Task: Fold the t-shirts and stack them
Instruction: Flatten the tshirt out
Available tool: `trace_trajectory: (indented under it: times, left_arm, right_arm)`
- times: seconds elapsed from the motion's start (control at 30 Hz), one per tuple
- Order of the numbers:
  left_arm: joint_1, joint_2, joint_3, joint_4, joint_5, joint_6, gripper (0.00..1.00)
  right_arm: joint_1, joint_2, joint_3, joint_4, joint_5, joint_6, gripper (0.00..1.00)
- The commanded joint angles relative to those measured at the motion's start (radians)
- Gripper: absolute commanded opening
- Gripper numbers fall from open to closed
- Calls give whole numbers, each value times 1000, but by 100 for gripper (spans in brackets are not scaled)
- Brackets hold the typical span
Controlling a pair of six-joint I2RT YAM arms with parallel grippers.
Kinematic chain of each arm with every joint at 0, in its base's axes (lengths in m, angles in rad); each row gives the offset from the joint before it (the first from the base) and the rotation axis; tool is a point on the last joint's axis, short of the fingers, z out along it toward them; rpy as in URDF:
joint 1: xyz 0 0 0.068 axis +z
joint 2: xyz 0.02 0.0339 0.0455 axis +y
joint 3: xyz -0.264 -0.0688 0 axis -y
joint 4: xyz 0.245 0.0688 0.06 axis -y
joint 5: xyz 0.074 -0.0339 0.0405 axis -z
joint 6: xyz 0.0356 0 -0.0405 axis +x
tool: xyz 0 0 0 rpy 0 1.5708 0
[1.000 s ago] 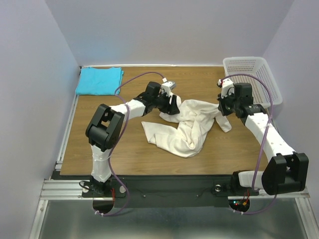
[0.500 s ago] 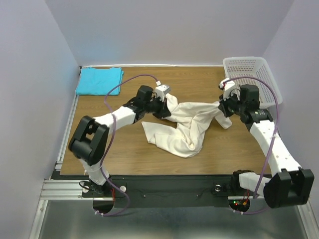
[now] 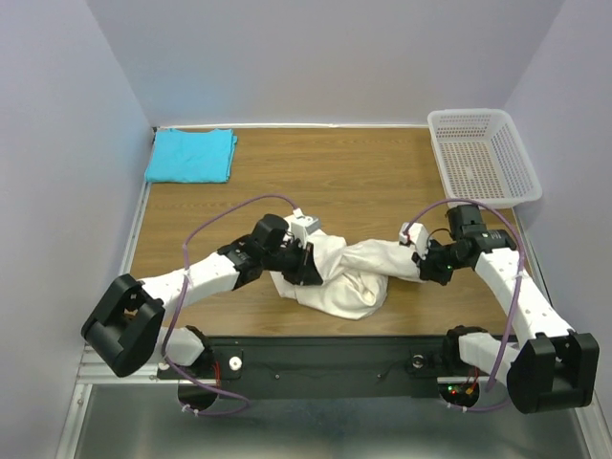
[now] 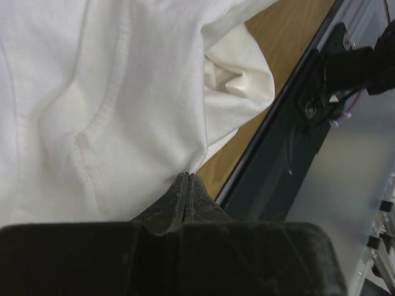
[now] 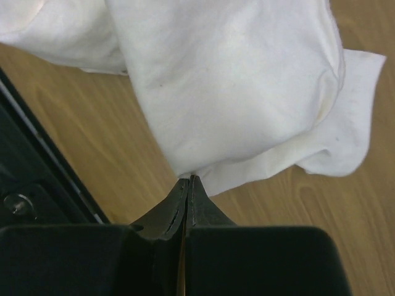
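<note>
Cream shirt lay bunched near the table's front edge, long axis L-R between the arms. Left pincer was clamped on its left end and right pincer on its right end (each equally near). Turquoise shirt sat far-left.

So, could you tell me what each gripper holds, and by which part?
Both pinch the cream-white t-shirt by a cloth edge: the left gripper at its left end, the right gripper at its right.
</note>
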Motion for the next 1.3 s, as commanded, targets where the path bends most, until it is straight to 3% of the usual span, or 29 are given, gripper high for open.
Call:
trace_trajectory:
  times: [0.0,0.03,0.07,0.13,0.17,0.2,0.37,0.5,0.63,0.83,0.97,1.27]
  left_arm:
    - [-65,-4,4,-74,16,-71,10]
    - [-85,0,22,-125,-19,-65,22]
    - [-88,-4,35,-155,-45,-52,31]
    - [-94,-52,64,-192,-91,-27,42]
    - [-94,-78,72,-212,-141,-19,51]
    - [-94,-107,81,-222,-172,-6,55]
    - [-93,-291,99,-190,-318,88,73]
    - [-88,-259,93,-114,-340,120,77]
    - [-90,-68,153,-54,-324,117,77]
    - [-52,97,205,-11,-386,91,77]
    - [-32,118,185,15,-367,82,77]
    - [-19,46,125,38,-343,73,77]
  right_arm:
    - [-4,10,7,-127,-26,-133,2]
    - [-3,16,5,-130,-20,-133,6]
    - [-4,19,5,-127,-14,-128,27]
    - [-4,17,23,-127,3,-113,46]
    - [-4,10,37,-124,-3,-102,51]
    - [-4,4,54,-124,-12,-88,58]
    - [-6,-12,165,0,-119,105,70]
    - [-6,106,178,179,-118,367,70]
    - [-4,298,218,242,-200,447,71]
    - [-4,500,321,253,-231,384,72]
    - [-3,557,323,252,-230,341,72]
    - [17,623,278,172,-296,263,54]
